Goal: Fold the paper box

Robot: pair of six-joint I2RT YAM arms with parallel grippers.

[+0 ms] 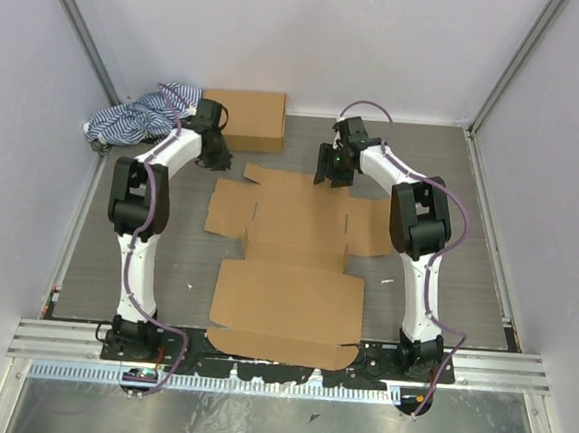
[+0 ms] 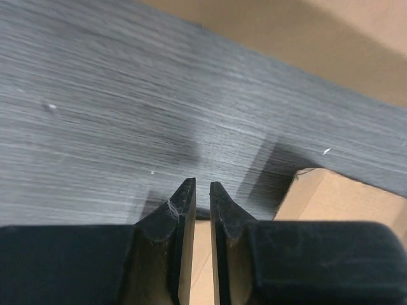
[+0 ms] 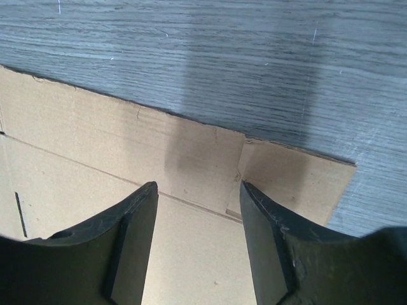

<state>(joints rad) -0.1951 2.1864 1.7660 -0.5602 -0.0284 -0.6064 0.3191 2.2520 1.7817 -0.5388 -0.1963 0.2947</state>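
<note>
When raising the far flaps, best to slip under the edge first and lift both sides evenly.

Top view: paper box (image 1: 292, 252) flat, unfolded, middle of table (image 1: 472, 191). Long axis near-to-far, broad panel toward the near edge. Left claw (image 1: 214, 153) at far-left corner, right claw (image 1: 333, 168) over far edge.

Left wrist: narrow slit, nothing in it, box corner just beside.

Right wrist: wide, empty, above far flap.

Paper box (image 1: 291, 262), centre: plain brown, unprinted. Second box (image 1: 247, 120), upper left: same brown. Cloth (image 1: 137, 119), upper left: blue-and-white stripes. Table (image 1: 166, 257): grey wood grain. Arms (image 1: 138, 260): white with black joints; cables (image 1: 365, 104) purple.
</note>
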